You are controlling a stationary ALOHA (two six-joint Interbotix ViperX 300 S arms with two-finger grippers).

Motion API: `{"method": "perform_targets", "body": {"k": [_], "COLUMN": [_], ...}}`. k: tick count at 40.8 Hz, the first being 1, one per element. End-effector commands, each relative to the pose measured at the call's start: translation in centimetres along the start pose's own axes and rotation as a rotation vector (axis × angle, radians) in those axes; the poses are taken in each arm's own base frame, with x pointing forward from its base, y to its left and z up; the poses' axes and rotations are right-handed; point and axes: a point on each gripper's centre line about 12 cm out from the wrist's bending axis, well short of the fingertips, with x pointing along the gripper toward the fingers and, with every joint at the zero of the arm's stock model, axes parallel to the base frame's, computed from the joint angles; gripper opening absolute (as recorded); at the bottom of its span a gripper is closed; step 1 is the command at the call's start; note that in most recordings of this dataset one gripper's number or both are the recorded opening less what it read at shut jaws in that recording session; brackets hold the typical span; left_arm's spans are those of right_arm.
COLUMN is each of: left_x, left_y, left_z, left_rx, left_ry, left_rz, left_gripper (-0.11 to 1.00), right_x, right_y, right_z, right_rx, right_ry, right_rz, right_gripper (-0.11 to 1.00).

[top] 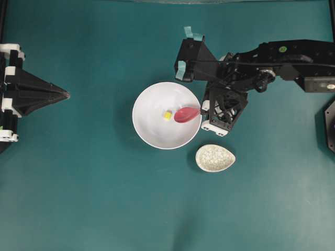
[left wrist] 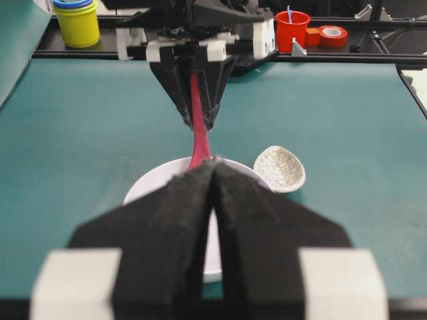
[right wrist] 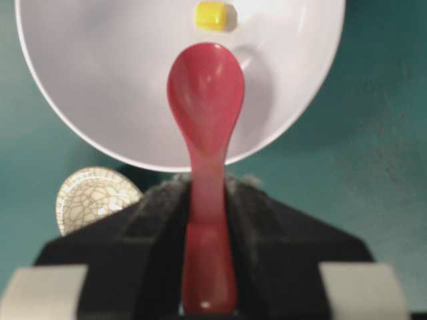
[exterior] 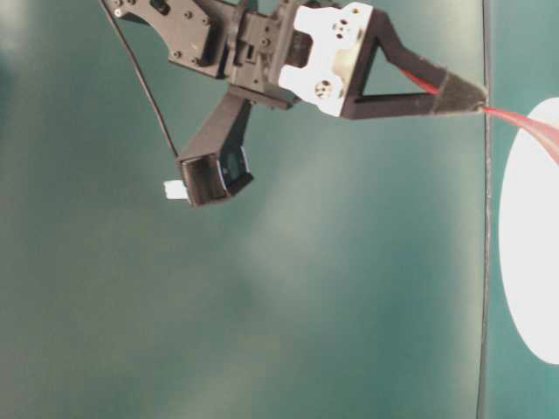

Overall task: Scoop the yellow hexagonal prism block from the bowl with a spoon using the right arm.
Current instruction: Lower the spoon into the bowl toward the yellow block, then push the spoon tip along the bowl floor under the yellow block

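Teal worktop (top: 78,198). White bowl (top: 152,130) centre. Right claw (right wrist: 208,200) clamps pink-red spoon (top: 186,114) by handle, scoop inside bowl, aimed at yellow hexagonal prism block (top: 167,115) just beyond tip. Left claw (left wrist: 212,175) closed, empty, parked well apart.

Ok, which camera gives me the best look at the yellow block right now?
Right wrist view: the yellow block lies in the bowl just past the spoon tip, large and unobstructed. Overhead shows it small beside the scoop. The left wrist and table-level views don't show it.
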Motion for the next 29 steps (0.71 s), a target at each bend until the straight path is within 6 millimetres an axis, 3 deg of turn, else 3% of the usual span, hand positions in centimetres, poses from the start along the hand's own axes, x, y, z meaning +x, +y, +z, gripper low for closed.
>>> {"method": "perform_targets", "body": {"k": [1, 29], "left_x": [0.3, 0.3], "left_y": [0.0, 0.0], "left_z": [1.0, 1.1], "left_rx": [0.003, 0.003], "left_ry": [-0.028, -0.029], "left_rz": [0.000, 0.000], "left_gripper": [0.01, 0.01], "right_x": [-0.5, 1.1], "right_y": [0.5, 0.2], "right_z": [0.8, 1.9], "right_rx": [-0.012, -0.044], "right_ry": [-0.031, -0.108], "right_rz": [0.008, -0.013], "right_gripper": [0.23, 0.23]}}
